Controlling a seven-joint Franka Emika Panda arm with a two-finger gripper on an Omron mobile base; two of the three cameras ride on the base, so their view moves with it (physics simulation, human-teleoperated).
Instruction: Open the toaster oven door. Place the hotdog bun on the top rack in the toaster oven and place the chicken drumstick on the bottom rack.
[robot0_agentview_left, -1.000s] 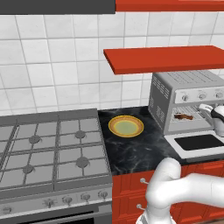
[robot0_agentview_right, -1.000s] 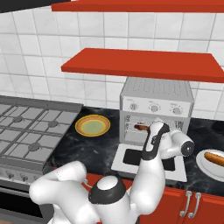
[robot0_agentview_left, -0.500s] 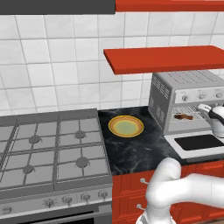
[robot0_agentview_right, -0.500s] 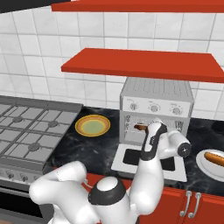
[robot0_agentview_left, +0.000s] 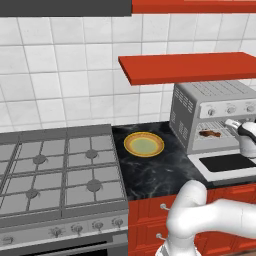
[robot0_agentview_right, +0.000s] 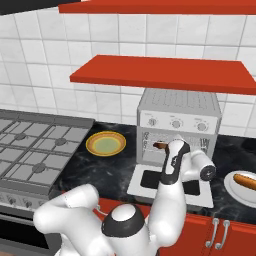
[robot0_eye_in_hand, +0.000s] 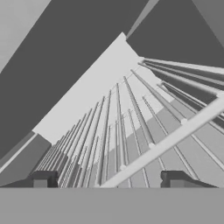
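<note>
The toaster oven (robot0_agentview_left: 215, 107) (robot0_agentview_right: 179, 117) stands on the counter at the right. Its door (robot0_agentview_left: 227, 165) (robot0_agentview_right: 170, 182) lies folded down flat. Inside the cavity, the brown chicken drumstick (robot0_agentview_left: 209, 133) (robot0_agentview_right: 160, 145) rests on a wire rack; I cannot tell which level. My gripper (robot0_agentview_left: 233, 124) hovers at the cavity mouth, just right of the drumstick. In the hand view my gripper (robot0_eye_in_hand: 109, 180) is open over a silver wire rack (robot0_eye_in_hand: 119, 127), nothing between the fingers. The hotdog bun (robot0_agentview_right: 244, 180) lies on a white plate (robot0_agentview_right: 231, 188) to the oven's right.
A yellow plate (robot0_agentview_left: 143, 144) (robot0_agentview_right: 105, 144) sits on the dark counter left of the oven. The gas stove (robot0_agentview_left: 55, 170) (robot0_agentview_right: 35, 155) takes the left side. A red shelf (robot0_agentview_left: 190, 67) (robot0_agentview_right: 165, 74) hangs above the oven. Red cabinet drawers run below the counter edge.
</note>
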